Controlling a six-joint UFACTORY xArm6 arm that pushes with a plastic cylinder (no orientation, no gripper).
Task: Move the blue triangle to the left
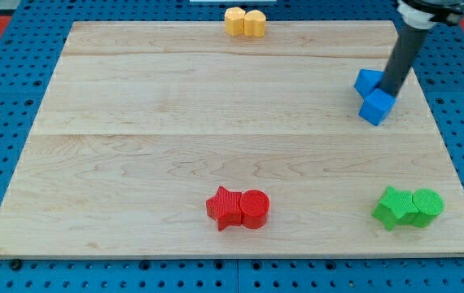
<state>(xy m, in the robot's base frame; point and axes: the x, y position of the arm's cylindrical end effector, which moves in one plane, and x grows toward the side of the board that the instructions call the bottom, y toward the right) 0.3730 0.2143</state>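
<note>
Two blue blocks sit close together near the board's right edge. The upper one [368,81] is partly hidden by the rod and may be the blue triangle. The lower one [377,107] looks like a cube. My tip [389,92] comes down from the view's top right. It rests between the two blocks, against the upper block's right side and just above the cube.
The wooden board [216,122] lies on a blue pegboard. Two yellow blocks [244,22] sit at its top edge. A red star [225,208] and a red cylinder [256,208] are at the bottom centre. A green star [393,207] and a green cylinder [427,203] are at the bottom right.
</note>
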